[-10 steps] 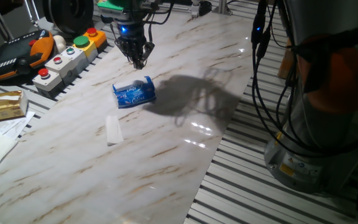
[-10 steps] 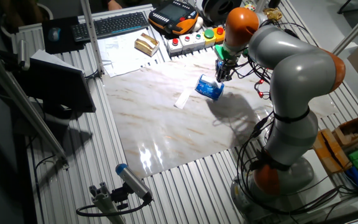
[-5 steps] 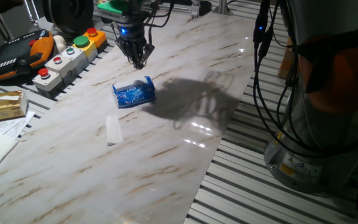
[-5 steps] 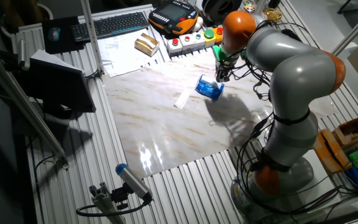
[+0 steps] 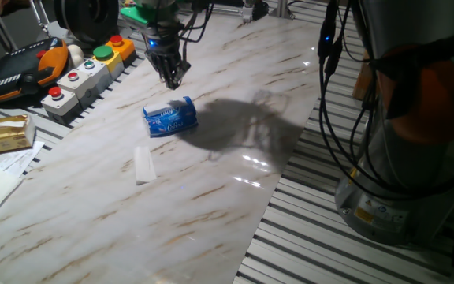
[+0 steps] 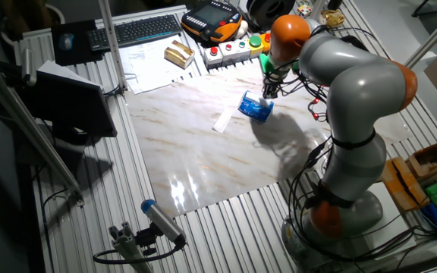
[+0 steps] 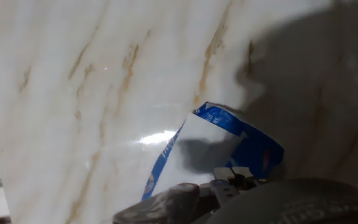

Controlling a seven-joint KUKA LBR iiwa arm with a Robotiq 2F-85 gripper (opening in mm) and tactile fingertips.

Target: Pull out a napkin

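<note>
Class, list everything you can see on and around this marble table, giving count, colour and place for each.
table: one, white marble, brown veins, centre.
tissue packet: one, blue, white print, on the marble.
folded strip: one, white, near the packet, apart from it.
button boxes: one row, red and green buttons, off the table's edge.
keyboard: one, black, beyond the table.
gripper: one, dark, above the marble, beside the packet.
arm: one, grey, orange joints.

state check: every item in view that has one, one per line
pincer: above and behind the packet, tips close together, holding nothing visible; open or shut unclear
blue tissue packet: lying on the marble table, not gripped
napkin: no pulled-out sheet visible
folded white strip: flat on the marble, apart from the packet
</note>
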